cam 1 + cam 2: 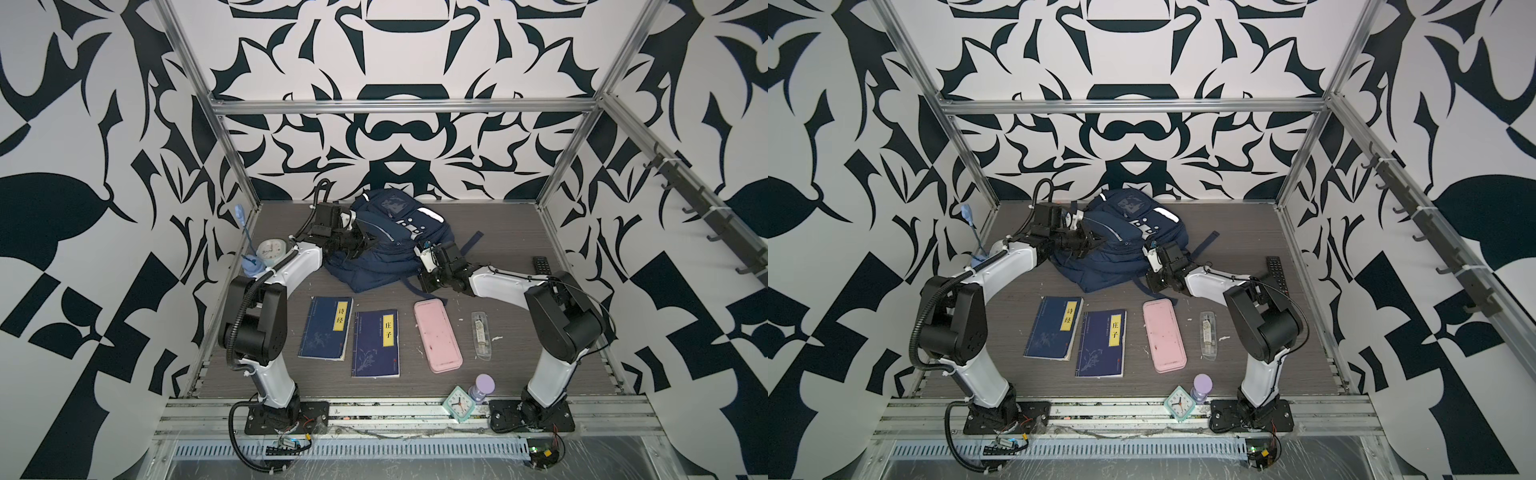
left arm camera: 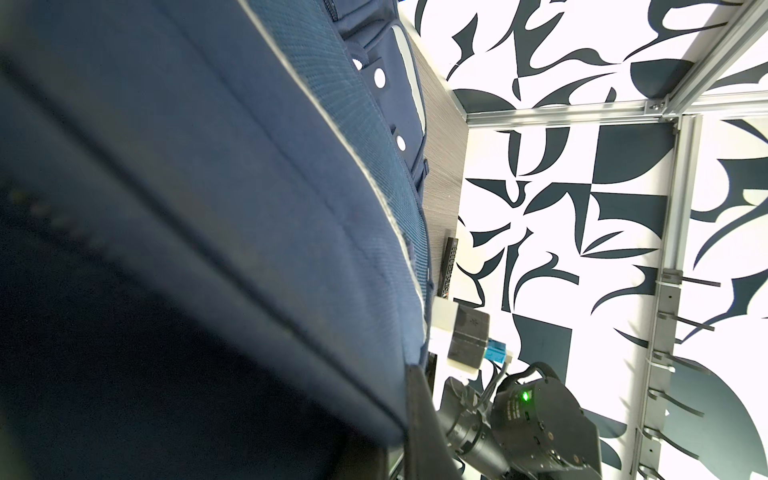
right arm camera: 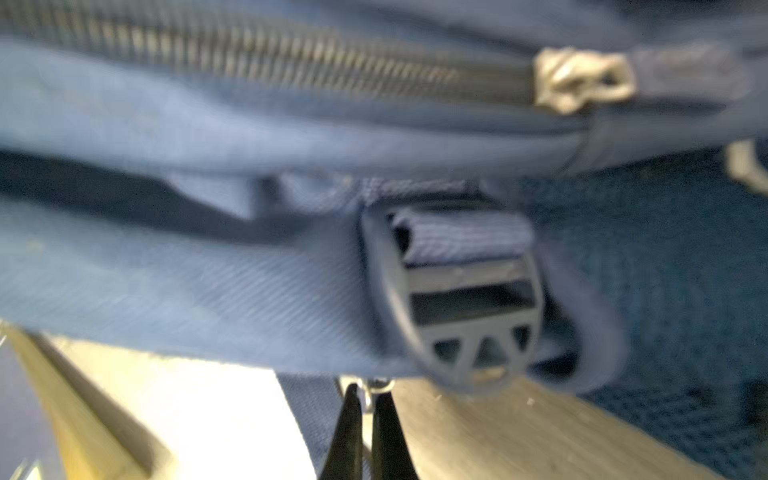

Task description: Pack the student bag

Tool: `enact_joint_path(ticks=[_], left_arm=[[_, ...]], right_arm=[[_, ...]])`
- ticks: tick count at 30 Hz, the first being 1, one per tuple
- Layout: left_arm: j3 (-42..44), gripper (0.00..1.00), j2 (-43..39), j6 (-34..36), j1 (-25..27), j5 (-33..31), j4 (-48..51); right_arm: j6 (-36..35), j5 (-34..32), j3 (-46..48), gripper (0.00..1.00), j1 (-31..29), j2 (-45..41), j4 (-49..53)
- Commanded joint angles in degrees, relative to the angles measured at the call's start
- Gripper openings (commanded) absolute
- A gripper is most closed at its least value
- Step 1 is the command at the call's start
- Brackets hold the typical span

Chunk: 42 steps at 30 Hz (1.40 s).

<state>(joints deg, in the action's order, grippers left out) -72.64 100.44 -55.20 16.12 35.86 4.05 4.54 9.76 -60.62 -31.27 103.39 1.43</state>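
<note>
The student bag (image 1: 374, 266) (image 1: 1108, 266), navy with silver strips, lies at the back middle of the table in both top views. My left gripper (image 1: 368, 241) (image 1: 1096, 241) is pressed into its left side and shut on a fold of its fabric. In the left wrist view the bag (image 2: 249, 208) fills most of the picture and only one dark finger (image 2: 419, 415) shows. My right gripper (image 3: 368, 395) (image 1: 419, 272) sits at the bag's near right edge, below a strap buckle (image 3: 457, 299). It is shut on a small metal zipper pull (image 3: 376, 386).
Two blue books (image 1: 326, 328) (image 1: 376, 343), a pink pencil case (image 1: 437, 336) and a clear case (image 1: 481, 334) lie in a row in front of the bag. A remote (image 1: 542, 264) is at the right. A green clock (image 1: 459, 403) and purple bottle (image 1: 482, 386) stand at the front edge; a round clock (image 1: 270, 249) stands at the left.
</note>
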Motion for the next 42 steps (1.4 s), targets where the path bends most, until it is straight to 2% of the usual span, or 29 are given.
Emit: enact_joint_path(ticks=[1,11,15,19,21,25,29,32,37,42], left_arm=[[-2.40,0.00,0.45,-0.57,-0.39,-0.38,-6.20],[-0.22,0.00,0.89,-3.66,-0.12,-1.44,-10.11],[-0.22,0.00,0.98,-3.77,-0.12,-1.39,-10.47],[-0.38,0.00,1.03,-3.56,-0.12,-0.95,-10.07],[-1.06,0.10,0.84,-2.05,-0.12,-0.93,-8.02],[-4.41,0.40,-0.54,5.36,-0.52,-2.52,1.72],[-7.19,0.56,-2.50,12.46,-0.96,-4.85,10.93],[-8.19,0.57,-3.82,16.98,-0.99,-7.81,16.57],[-8.36,0.54,-3.22,20.44,-0.96,-10.88,20.95],[-9.01,0.53,-0.20,22.32,-0.84,-11.36,23.62]], right_arm=[[0.56,3.53,-5.16,0.00,-4.31,0.20,6.57],[2.93,5.88,-15.45,0.00,-15.21,4.46,11.09],[8.04,7.58,-16.99,0.00,-16.28,6.52,8.54],[12.31,7.40,-14.34,0.00,-16.28,5.51,3.77],[13.28,5.49,-12.74,0.00,-16.19,4.03,3.43],[15.03,6.01,-9.65,0.00,-13.90,0.64,4.27],[15.67,12.13,-6.51,0.00,-8.39,-3.03,6.14],[14.80,11.62,-5.71,0.00,-4.09,-5.69,11.61],[14.19,8.97,-3.73,0.00,1.35,-8.86,17.77],[13.42,8.33,-2.75,0.00,2.72,-8.93,20.76]])
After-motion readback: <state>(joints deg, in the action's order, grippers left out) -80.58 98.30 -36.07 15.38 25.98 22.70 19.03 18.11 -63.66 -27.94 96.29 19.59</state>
